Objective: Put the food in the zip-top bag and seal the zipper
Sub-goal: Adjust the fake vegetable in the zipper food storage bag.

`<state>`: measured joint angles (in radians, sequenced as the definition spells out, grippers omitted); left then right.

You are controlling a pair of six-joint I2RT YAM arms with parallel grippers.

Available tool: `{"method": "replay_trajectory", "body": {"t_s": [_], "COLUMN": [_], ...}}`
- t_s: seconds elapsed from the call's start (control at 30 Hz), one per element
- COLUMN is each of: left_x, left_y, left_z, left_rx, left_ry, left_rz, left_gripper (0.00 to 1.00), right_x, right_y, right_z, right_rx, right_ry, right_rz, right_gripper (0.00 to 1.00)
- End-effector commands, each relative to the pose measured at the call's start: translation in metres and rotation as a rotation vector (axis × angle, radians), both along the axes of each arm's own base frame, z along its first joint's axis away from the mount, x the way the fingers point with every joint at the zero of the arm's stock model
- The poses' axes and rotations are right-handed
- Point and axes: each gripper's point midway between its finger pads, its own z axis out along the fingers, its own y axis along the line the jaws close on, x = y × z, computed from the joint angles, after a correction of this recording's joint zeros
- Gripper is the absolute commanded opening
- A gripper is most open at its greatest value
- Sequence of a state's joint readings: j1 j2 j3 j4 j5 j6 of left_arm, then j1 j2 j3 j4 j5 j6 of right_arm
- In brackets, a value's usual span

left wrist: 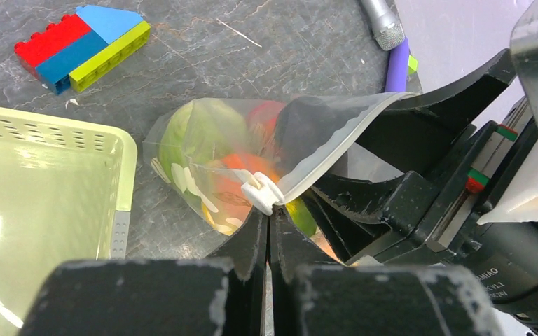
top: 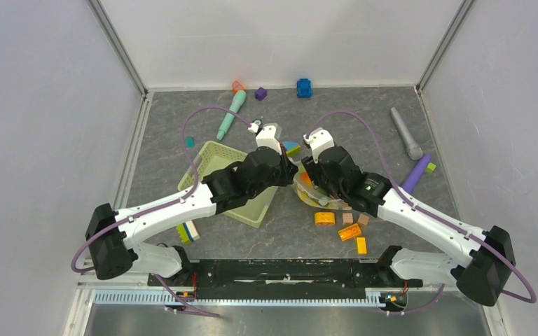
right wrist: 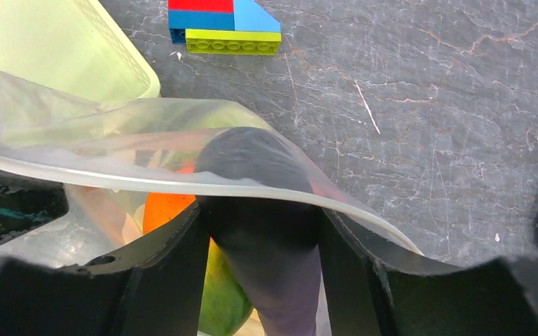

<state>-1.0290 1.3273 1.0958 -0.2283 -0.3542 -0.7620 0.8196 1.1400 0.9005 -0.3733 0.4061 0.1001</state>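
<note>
Plastic zip-top bag (left wrist: 245, 164): clear dotted film, held up just beside the basket, between the two claws, its closure edge lifted.
Contents: pale green cabbage (left wrist: 196, 129), red tomato (left wrist: 266, 115) and an orange-and-green piece, probably the mango (right wrist: 214, 301), all inside the film; dark eggplant still going in.
Handling, judged: light, floppy and slippery; the film will crumple or slide if pulled by a loose panel. The hard toy food props it into a lumpy bulge that can roll.
Where to hold, judged: the white slider (left wrist: 263, 196) for the closing pull, and the far end of the bag to keep the strip taut.
Zipper (left wrist: 336, 143): whitish strip running from the slider up to the right claw; this stretch looks unsealed.
Left claw (left wrist: 267, 217): fingers pressed together, pinching the slider at their tips, the bag directly ahead of them.
Right claw (right wrist: 259, 213): fingers spread wide, gripping the eggplant on both sides at the bag's open mouth; the zipper strip bows across just above the fingers.
Step, judged: food still being loaded, the eggplant going in; sealing not begun, slider near one end.
Basket (left wrist: 122, 182): pale green lattice, touching or nearly touching the bag.
Brick stack (left wrist: 77, 45): red, blue and lime, well apart.
</note>
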Motion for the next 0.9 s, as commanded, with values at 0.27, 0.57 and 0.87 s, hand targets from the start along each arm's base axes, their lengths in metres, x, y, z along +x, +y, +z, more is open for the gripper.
{"method": "replay_trajectory", "body": {"t_s": [0.27,0.57,0.87], "left_x": [0.013,0.016,0.018], "left_y": [0.005,0.004,0.007], "left_z": [0.033,0.031,0.029], "left_rx": [-0.104,-0.097,-0.066], "left_ry": [-0.062,-0.051,-0.065], "left_rz": [0.091,0.105,0.11], "left_gripper": [0.02,0.02,0.03], "right_x": [-0.021,-0.04,-0.02], "right_y": [0.019,0.028,-0.051], "right_z": [0.04,0.086,0.097], "right_rx": [0.055,0.15,0.025], "right_ry": [-0.04,-0.133,-0.224], "right_rz": [0.229,0.371,-0.024], "right_gripper": [0.69,0.82,0.89]}}
